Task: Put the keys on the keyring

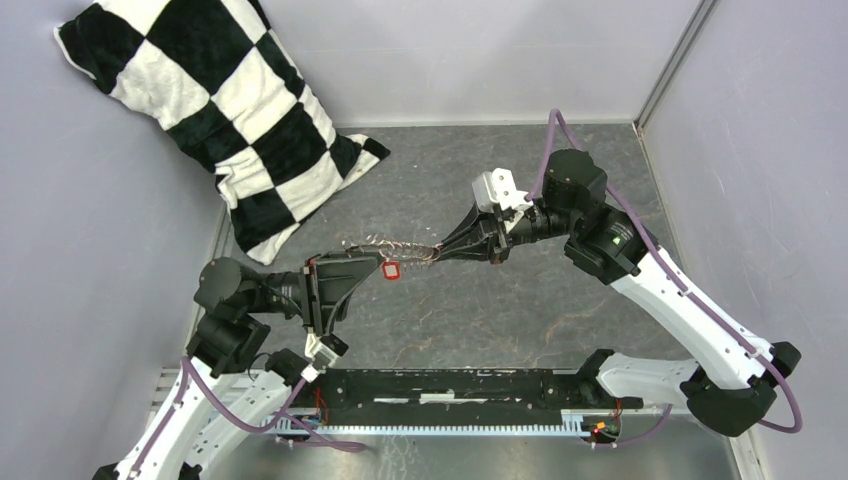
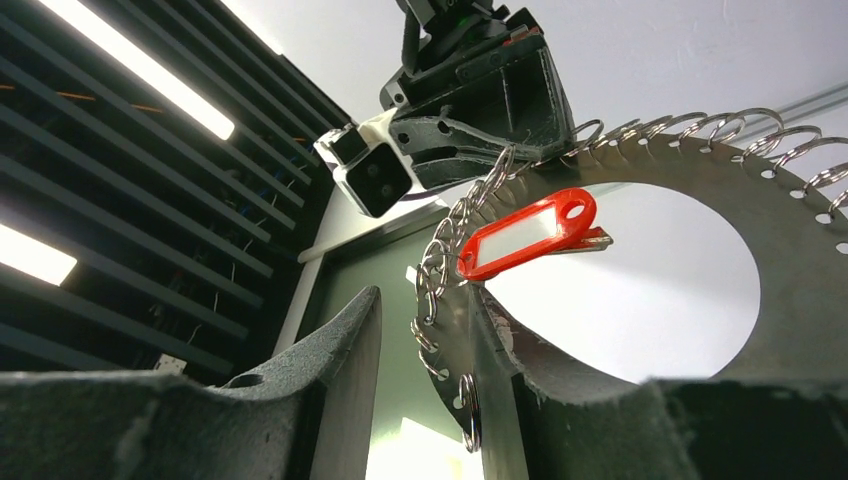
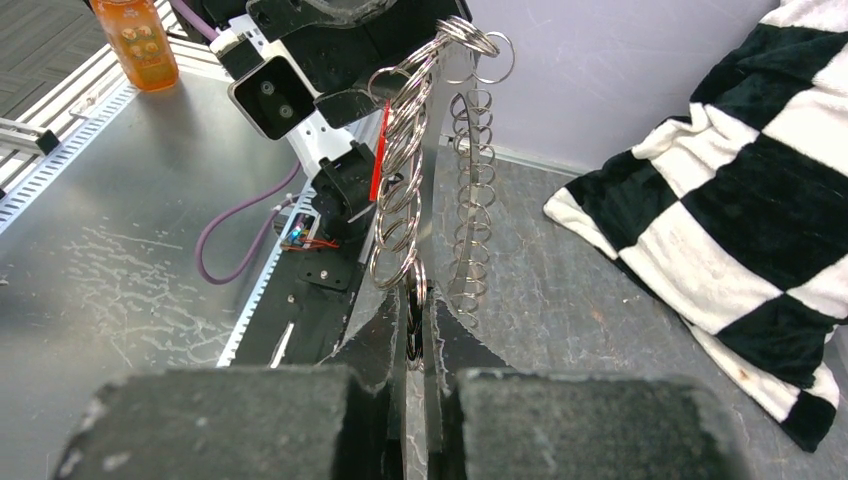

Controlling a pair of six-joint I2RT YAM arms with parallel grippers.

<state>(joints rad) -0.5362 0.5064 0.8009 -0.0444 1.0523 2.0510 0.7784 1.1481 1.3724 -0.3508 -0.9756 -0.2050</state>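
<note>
Grey tabletop [image 1: 480, 312] lies under the keyring [image 1: 410, 250], with the checkered pillow [image 1: 230, 110] beyond its left end. My left claw [image 1: 372, 270] stands parted about the keyring's left edge, and the red-tagged key [image 1: 391, 271] rests against that rim. My right claw [image 1: 440, 254] pinches the keyring's right edge. My left wrist view and the top view show the tag's face.

Keyring [image 1: 403, 249] between left gripper [image 1: 373, 267] and right gripper [image 1: 441, 254], above table [image 1: 500, 320]; keys [image 1: 391, 271] at its left end; pillow [image 1: 220, 110] behind, far left.
</note>
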